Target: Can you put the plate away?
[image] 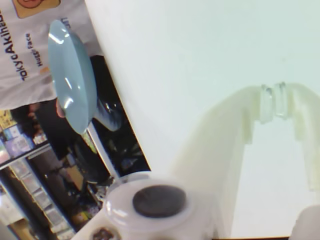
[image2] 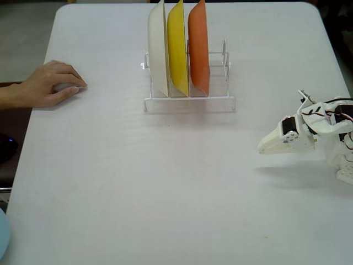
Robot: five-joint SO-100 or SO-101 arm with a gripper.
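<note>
While the gripper (image2: 262, 147) sits low over the table (image2: 165, 187) with its jaws drawn together on nothing, the step in hand is the reach for the plate (image: 70, 75).

That plate is well apart from the tool, across the whole table in roughly the direction the closed tips point. In the fixed view only a sliver of it (image2: 2, 243) shows at the picture's lower left corner. In the wrist view it lies beyond the table's far edge, up and to the left of the fingertips (image: 266, 102).

To do this well, I judge the jaws should open early, before the tool arrives. They should then meet the shallow rim at the point nearest the tool, one finger over and one under. The glossy surface may slip, so a firm bite on the rim seems wise.

Being round, the plate has no true long axis. From the wrist it reads as a narrow oval whose length runs along the table edge, broad face partly toward the tool. What supports it I cannot tell.

The rack (image2: 190, 102) stands away from the plate, nearer the tool, and already holds white, yellow and orange plates.
</note>
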